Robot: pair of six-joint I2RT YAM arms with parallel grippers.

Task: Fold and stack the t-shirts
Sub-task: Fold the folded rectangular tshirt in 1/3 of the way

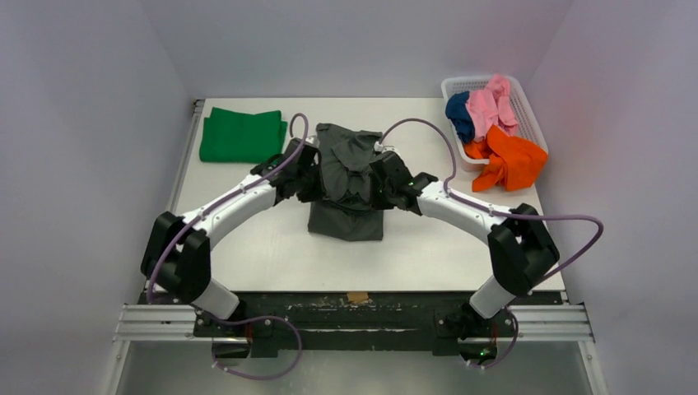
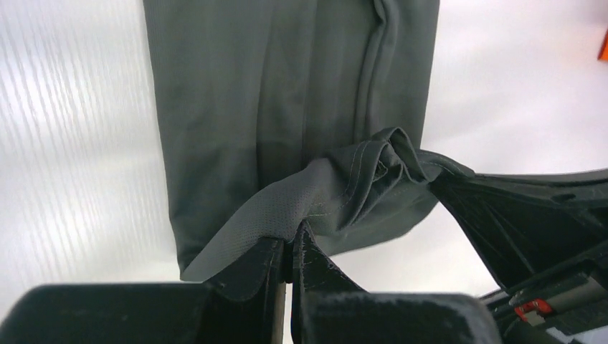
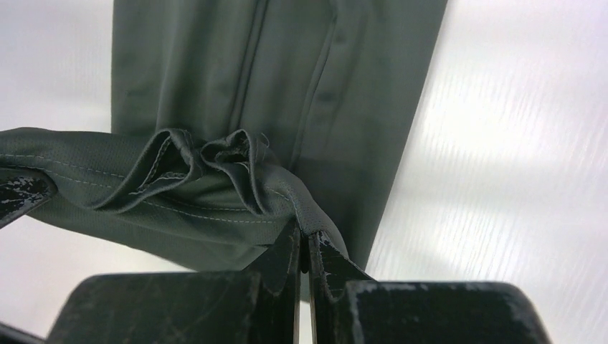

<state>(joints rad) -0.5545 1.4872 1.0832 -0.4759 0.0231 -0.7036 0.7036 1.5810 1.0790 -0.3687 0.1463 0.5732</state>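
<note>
– Left gripper (image 2: 290, 240) first: what does its wrist camera give that the overhead view does not?
– Its fingers are pressed together on a fold of the dark grey t-shirt (image 2: 272, 93). From above, that grip is buried in bunched cloth.
– And the right gripper (image 3: 305, 236)?
– It is likewise clamped tight, on a stitched, gathered hem of the same shirt.
– Where does the shirt lie?
– Its middle is lifted and crumpled between the two grippers. Its lower part lies as a narrow folded panel on the surface (image 1: 461, 247).
– What room is there around it?
– Bare surface on both sides of the shirt. Far left of it lies the folded bright green t-shirt (image 1: 241, 136). Far right of it, the white basket (image 1: 461, 80) holds the pink t-shirt (image 1: 491, 103) and navy t-shirt (image 1: 458, 111), and the orange t-shirt (image 1: 514, 160) spills over its rim.
</note>
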